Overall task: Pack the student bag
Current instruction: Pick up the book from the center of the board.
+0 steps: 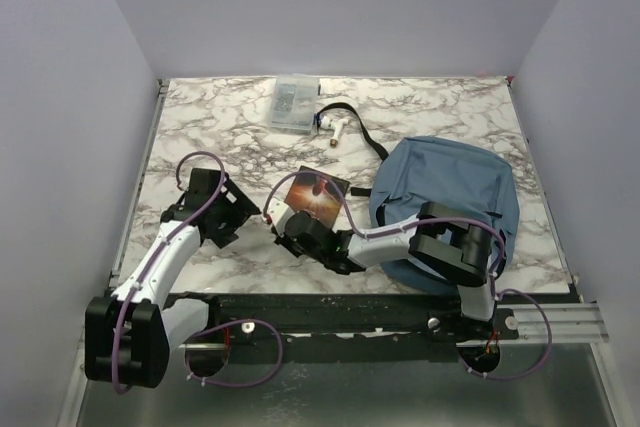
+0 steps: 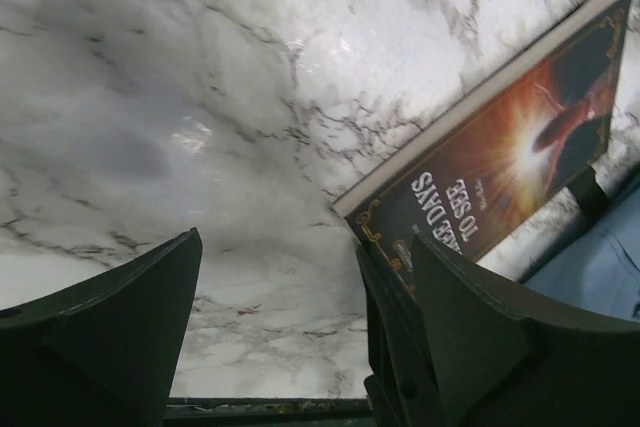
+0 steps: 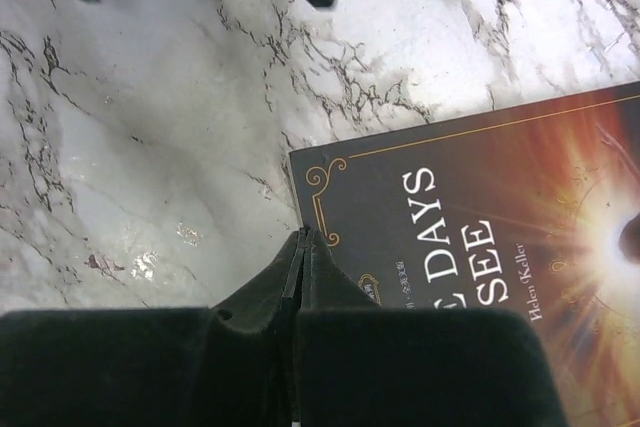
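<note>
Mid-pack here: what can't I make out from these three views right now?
- Whether the student bag is zipped: top view, the right arm covers its near part.
- Contents of the clear box: top view, too small.
- Full title of the book: right wrist view, cut by the frame edge and the right gripper.
- Whether the shut right gripper touches the book: its own tips hide the contact.

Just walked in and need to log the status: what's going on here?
The right tool is shut at a corner of the book lying on the marble table; a real grip can't be confirmed. The left tool hangs open beside it. The student bag lies just right of the book.
</note>
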Robot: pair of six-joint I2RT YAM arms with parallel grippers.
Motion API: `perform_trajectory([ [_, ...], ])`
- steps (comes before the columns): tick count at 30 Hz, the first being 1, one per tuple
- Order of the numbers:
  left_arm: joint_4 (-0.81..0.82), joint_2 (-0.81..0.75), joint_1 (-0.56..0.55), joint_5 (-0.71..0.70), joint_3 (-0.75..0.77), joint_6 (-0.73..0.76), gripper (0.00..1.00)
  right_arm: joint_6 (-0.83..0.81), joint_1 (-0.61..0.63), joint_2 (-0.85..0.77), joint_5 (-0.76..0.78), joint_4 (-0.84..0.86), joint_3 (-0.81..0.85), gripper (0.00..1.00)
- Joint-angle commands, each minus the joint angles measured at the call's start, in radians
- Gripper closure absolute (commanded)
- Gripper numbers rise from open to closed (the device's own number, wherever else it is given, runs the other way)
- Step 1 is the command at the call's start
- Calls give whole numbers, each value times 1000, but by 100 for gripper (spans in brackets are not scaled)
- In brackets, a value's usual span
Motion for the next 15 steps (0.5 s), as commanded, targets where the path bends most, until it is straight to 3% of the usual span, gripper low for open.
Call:
perform_trajectory([
  [1, 149, 56, 6, 235, -28, -15, 12, 166, -35, 11, -156, -33, -3, 100],
  [7, 358, 116, 6, 404, -142, -144, 12, 288, -113, -75, -347, 81, -93, 100],
  [10, 422, 172, 6, 435, -164, -183, 12, 322, -132, -110, -319, 45, -94, 99],
  [14, 467, 244, 5, 444, -148, -168, 15, 407, -168, -179, -241, -118, -63, 56],
  [15, 469, 260, 4, 442, -137, -154, 16, 455, -196, -198, -255, -152, -61, 49],
])
